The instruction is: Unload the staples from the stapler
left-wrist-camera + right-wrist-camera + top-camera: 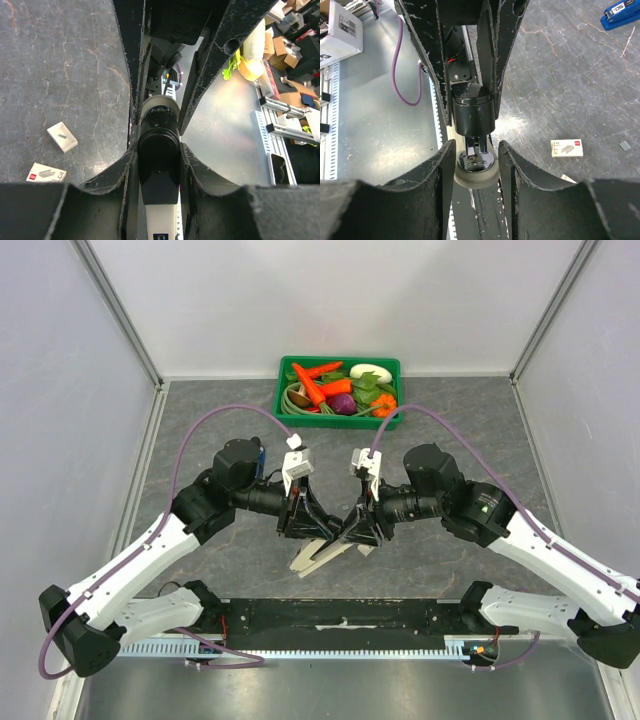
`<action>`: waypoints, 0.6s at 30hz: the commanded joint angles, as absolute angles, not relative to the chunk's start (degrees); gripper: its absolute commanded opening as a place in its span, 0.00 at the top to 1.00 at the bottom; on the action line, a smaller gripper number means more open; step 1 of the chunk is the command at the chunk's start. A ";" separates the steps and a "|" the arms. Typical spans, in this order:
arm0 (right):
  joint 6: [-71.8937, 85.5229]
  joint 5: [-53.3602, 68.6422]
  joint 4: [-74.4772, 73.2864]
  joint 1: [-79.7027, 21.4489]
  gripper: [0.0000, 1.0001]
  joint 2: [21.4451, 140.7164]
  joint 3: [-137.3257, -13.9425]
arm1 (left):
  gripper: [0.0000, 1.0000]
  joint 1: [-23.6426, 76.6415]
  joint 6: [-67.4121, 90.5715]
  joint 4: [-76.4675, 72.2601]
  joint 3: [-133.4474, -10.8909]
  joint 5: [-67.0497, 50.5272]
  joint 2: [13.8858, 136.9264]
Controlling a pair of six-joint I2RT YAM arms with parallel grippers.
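Stapler (pixel 316 557) — long axis diagonal, cream end near-left, other end far-right.

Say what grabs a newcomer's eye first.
Mid-table, the left hand clamps the cream-white stapler while the right hand flanks its rounded end. Behind them, a green basket of bright vegetables sits at the far edge.

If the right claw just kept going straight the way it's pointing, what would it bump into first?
The stapler, which already sits inside the right gripper; past it, probably the left gripper.
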State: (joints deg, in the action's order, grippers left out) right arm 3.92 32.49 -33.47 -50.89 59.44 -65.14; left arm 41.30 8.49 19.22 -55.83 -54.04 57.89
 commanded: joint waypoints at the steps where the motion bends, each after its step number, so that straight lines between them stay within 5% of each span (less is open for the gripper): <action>1: 3.69 35.42 -31.29 -51.33 0.55 59.33 -66.53 | 0.98 41.84 11.16 14.33 -56.60 -58.62 55.72; 12: 5.80 38.15 -27.43 -52.03 0.91 56.87 -59.69 | 0.98 41.93 15.11 7.30 -55.81 -56.18 55.73; 18: 11.41 38.14 -19.36 -52.21 0.99 52.48 -49.59 | 0.98 41.92 19.41 -2.00 -56.25 -46.95 53.79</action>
